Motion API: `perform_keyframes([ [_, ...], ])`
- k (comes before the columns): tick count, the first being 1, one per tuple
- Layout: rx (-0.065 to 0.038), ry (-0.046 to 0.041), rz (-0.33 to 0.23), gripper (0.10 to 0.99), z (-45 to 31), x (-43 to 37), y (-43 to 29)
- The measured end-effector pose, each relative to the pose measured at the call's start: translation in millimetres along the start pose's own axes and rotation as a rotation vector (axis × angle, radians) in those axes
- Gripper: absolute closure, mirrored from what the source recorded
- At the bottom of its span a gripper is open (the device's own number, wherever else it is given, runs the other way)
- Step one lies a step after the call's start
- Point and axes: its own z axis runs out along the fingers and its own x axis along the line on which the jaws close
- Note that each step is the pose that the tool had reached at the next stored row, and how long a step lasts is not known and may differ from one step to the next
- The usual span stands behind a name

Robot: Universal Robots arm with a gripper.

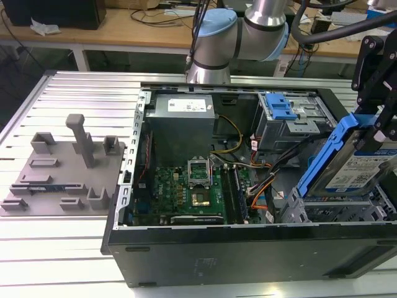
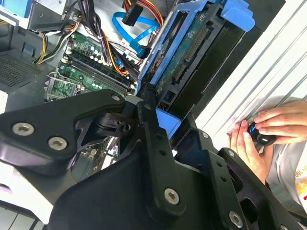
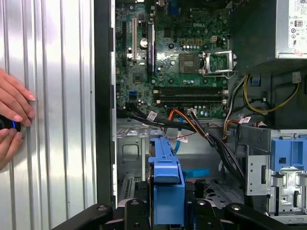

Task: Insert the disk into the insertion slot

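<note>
Over the drive cage (image 1: 313, 211), at 4 o'clock: hard drive (image 1: 366, 167) is held tilted, not inserted.
Hand (image 3: 168, 211): clamped on the hard drive.
Left: insertion.

Robotics lab by the looks: slotted aluminium worktable (image 1: 56, 248), opened desktop PC case (image 1: 248, 254), 1 robot arm (image 1: 248, 28), cable-cluttered wooden benches (image 1: 133, 34) behind.

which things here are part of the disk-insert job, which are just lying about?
Job:
- disk, held tilted in the tool
- insertion slot, below it in the exterior view

Lying about:
- grey fixture plate
- power supply
- motherboard
- bay with blue latch
- person's hand on the table
</note>
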Motion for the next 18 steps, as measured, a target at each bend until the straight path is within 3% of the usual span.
perform_keyframes([
  [3,0.0,-0.0015,0.0,0.722,4.7,0.2,0.1],
  [6,-0.001,-0.0009,0.0,0.722,4.3,0.2,0.1],
  [7,-0.001,-0.0017,0.0,0.722,3.4,0.1,0.1],
  [8,-0.002,-0.0003,0.0,0.722,-4.4,-0.1,0.0],
  [11,-0.009,0.0018,0.0,0.722,-14.5,-0.4,-0.7],
  [13,-0.018,0.0041,0.001,0.722,-15.9,-0.5,-1.6],
  [18,-0.018,0.0047,0.0,0.722,-16.0,-0.5,-1.9],
])
